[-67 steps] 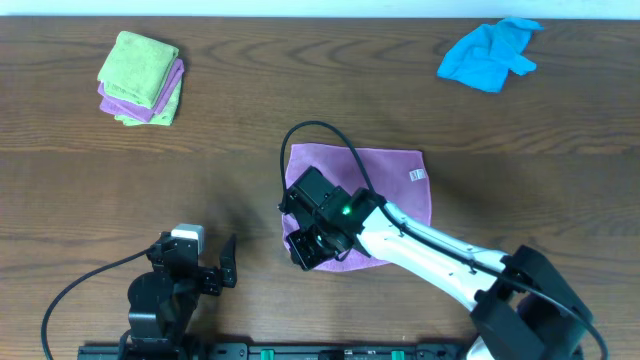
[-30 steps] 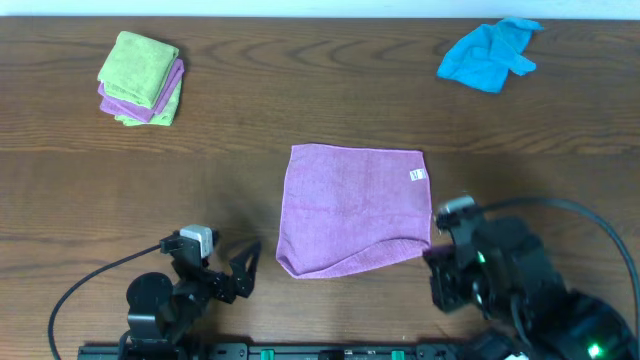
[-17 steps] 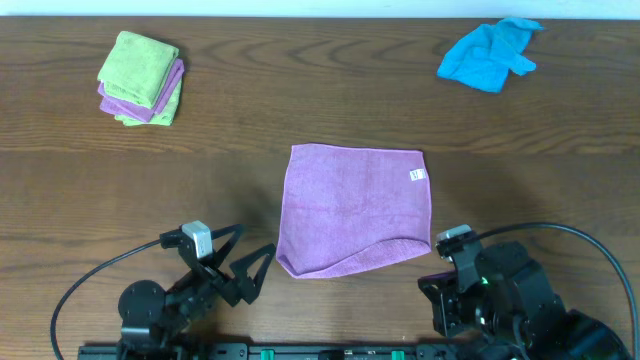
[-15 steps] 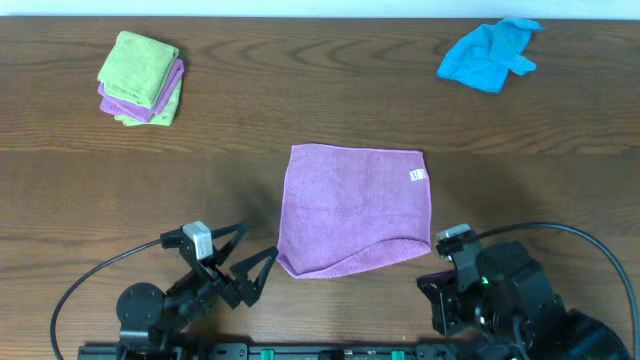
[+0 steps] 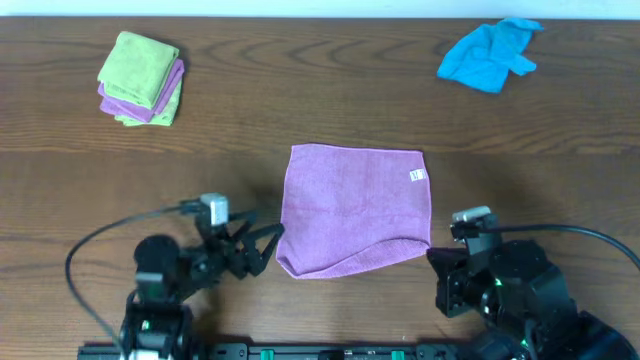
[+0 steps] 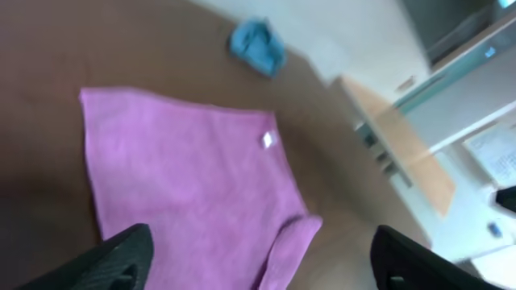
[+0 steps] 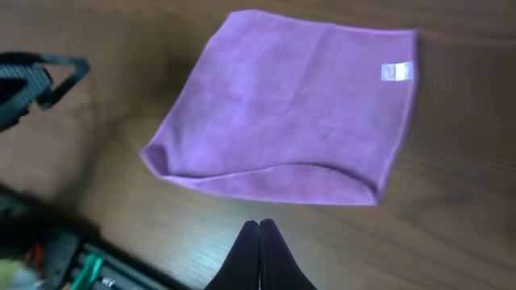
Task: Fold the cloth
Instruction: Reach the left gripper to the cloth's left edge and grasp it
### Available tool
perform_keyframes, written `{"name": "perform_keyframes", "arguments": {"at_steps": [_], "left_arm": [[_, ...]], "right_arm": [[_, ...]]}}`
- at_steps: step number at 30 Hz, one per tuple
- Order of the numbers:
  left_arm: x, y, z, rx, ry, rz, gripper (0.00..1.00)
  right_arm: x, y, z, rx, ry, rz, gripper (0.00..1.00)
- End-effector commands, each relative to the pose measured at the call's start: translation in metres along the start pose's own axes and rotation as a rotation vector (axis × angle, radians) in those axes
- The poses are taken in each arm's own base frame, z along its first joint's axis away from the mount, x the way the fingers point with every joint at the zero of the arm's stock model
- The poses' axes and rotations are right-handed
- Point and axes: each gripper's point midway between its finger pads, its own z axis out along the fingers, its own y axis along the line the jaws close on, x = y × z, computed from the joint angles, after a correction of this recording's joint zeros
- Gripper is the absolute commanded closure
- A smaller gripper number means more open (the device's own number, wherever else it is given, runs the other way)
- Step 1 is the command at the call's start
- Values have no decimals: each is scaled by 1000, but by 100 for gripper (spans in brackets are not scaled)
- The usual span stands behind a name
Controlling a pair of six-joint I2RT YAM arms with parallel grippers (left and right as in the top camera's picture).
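At the near edge of the dark brown wooden bench point(image 5: 560, 150), the left gripper point(image 5: 268, 245) points toward the middle with its two black fingers spread wide apart and nothing between them. Its tips sit just beside the near left corner of the cloth; whether they touch it cannot be told from overhead. In the left wrist view the fingers point(image 6: 121, 256) frame the picture at either lower corner, and the cloth lies between them.

The right gripper point(image 7: 260, 227) has its dark fingers pressed together into a single point, holding nothing. It hovers just short of the cloth's near edge, apart from it.

The square purple microfibre cloth point(image 5: 355, 205) lies in the middle of the bench, between the two arms and slightly beyond them. It is mostly flat. Along its near edge a layer curves over in a soft fold, and the near left corner point(image 5: 286, 264) is puckered. A small white tag point(image 5: 418, 175) sits near its far right corner.

Farther back on the left stands a stack of folded green and purple cloths point(image 5: 140, 78). At the far right lies a crumpled blue cloth point(image 5: 488, 55).
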Motion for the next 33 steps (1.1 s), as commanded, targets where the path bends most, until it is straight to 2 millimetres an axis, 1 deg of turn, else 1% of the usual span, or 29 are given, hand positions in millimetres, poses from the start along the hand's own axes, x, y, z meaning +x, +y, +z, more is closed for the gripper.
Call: {"name": "perform_keyframes", "arguments": {"at_steps": [1, 4, 7, 10, 12, 15, 16, 19, 20, 21, 22, 23, 25, 26, 27, 30, 32, 33], "left_arm": [[-22, -11, 16, -10, 27, 134, 14], [-28, -8, 43, -71, 97, 195, 13], [-29, 2, 71, -166, 174, 246, 12], [-31, 19, 96, -279, 243, 286, 12], [-34, 31, 114, -345, 286, 316, 14], [-41, 49, 137, -440, 324, 363, 17], [-43, 55, 144, -469, 338, 380, 17], [-46, 70, 159, -538, 365, 397, 22], [-46, 74, 165, -553, 376, 400, 26], [-44, 78, 169, -558, 383, 399, 36], [-43, 80, 172, -560, 388, 397, 44], [-41, 84, 175, -562, 393, 396, 57], [-38, 88, 178, -563, 395, 395, 76], [-37, 90, 180, -562, 393, 395, 93], [-37, 91, 182, -561, 389, 396, 94], [-39, 93, 188, -553, 368, 402, 94], [-35, 97, 191, -556, 374, 400, 94], [-30, 103, 192, -567, 389, 397, 94]], "right_arm": [[-15, -16, -8, 100, -73, 22, 99], [-17, -20, -9, 126, -85, 22, 99], [-19, -22, -12, 139, -96, 24, 99], [-27, -35, -23, 220, -139, 75, 99], [-35, -41, -34, 258, -174, 79, 99], [-42, -40, -45, 263, -201, 80, 99], [-42, -40, -47, 261, -202, 78, 99], [-40, -41, -47, 265, -192, 77, 98], [-39, -41, -47, 267, -188, 77, 99], [-38, -42, -47, 269, -183, 76, 98], [-37, -42, -46, 271, -179, 76, 99], [-36, -42, -46, 272, -176, 75, 99], [-35, -43, -46, 275, -170, 74, 98], [-34, -43, -46, 276, -168, 74, 98], [-34, -43, -46, 276, -168, 74, 98], [-34, -43, -46, 276, -168, 74, 99], [-34, -43, -46, 277, -168, 74, 99], [-34, -43, -46, 277, -168, 74, 98]]}}
